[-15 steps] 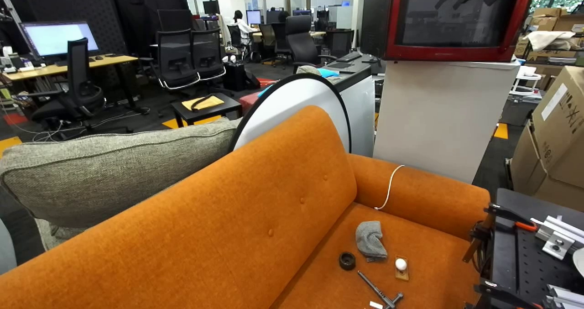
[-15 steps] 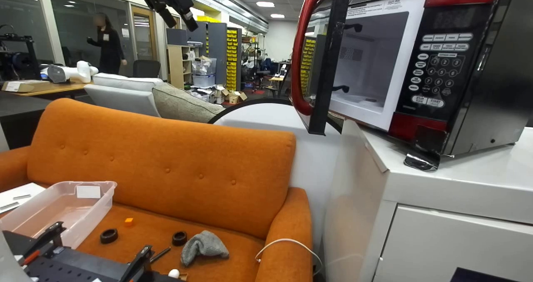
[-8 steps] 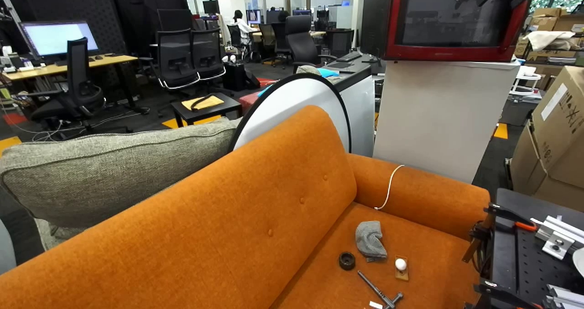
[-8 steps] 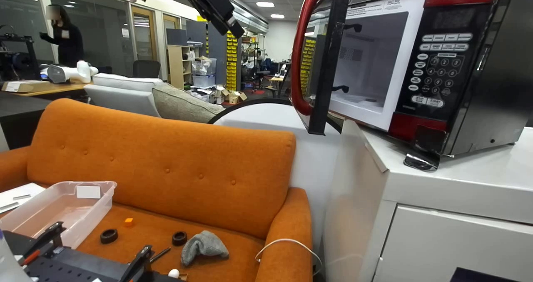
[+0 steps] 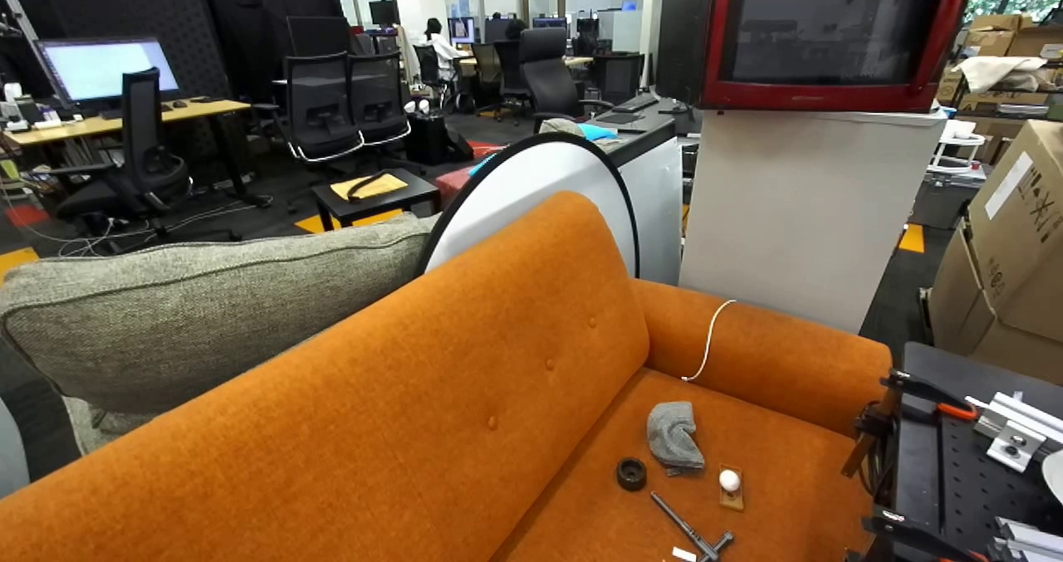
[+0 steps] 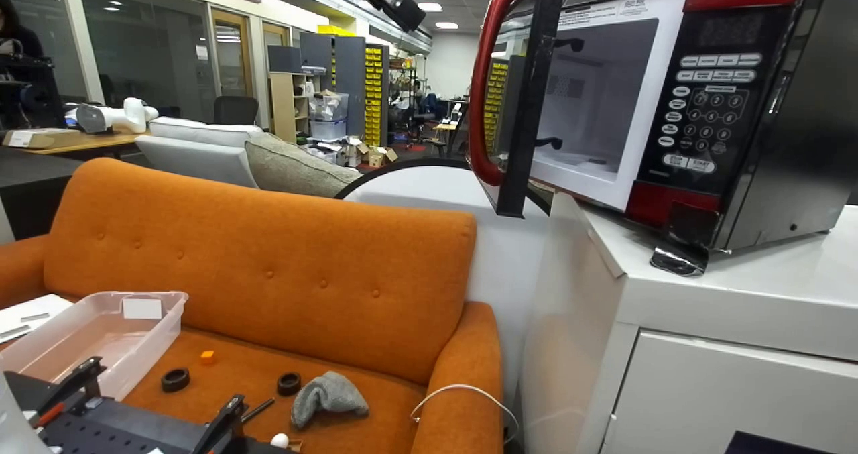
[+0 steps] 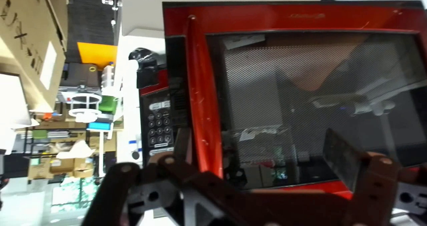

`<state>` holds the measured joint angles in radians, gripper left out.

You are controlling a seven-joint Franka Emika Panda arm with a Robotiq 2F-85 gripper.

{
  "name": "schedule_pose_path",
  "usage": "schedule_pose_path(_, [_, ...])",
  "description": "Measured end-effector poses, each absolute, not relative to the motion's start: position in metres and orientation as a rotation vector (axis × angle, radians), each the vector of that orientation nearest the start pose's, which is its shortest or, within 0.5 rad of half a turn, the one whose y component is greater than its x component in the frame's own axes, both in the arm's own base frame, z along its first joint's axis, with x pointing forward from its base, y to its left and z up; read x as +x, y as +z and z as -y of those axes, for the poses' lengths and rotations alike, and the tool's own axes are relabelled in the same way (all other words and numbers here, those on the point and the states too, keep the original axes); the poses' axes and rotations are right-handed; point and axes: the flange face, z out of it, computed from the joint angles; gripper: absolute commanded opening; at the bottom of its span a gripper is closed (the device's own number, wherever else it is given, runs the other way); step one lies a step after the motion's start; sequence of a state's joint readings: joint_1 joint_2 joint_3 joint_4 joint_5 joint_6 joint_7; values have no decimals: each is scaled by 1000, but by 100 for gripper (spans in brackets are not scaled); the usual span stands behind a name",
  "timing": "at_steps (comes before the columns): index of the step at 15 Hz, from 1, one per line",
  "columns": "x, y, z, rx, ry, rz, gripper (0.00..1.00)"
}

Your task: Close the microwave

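One slanted end effector (image 7: 258, 142), fingers (image 7: 343, 159) apart, before the microwave (image 7: 300, 95)

Faint digits (image 6: 710, 115) on the microwave (image 6: 680, 192) keypad (image 6: 710, 124), button labels (image 6: 702, 166) too small to read, blurred lettering (image 5: 810, 98) on its door (image 5: 818, 43), illegible print (image 6: 633, 5) on its frame (image 6: 645, 105), dark symbols (image 7: 20, 35) on a box (image 7: 38, 39)

I am looking at the white worktop (image 6: 771, 273), a cabinet top, in an exterior view: the red microwave (image 6: 712, 105) is standing on it, and a shiny black piece (image 6: 678, 261) is jutting out beneath the microwave's front corner.
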<state>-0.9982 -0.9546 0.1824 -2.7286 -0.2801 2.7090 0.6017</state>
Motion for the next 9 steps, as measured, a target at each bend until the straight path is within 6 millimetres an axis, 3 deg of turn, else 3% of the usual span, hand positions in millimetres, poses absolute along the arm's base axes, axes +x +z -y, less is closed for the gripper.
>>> schedule_pose_path(4, [237,575,236,-2658,-1517,-2081,100])
schedule_pose_path(9, [238,571,239,-2659,-1513,-2107,100])
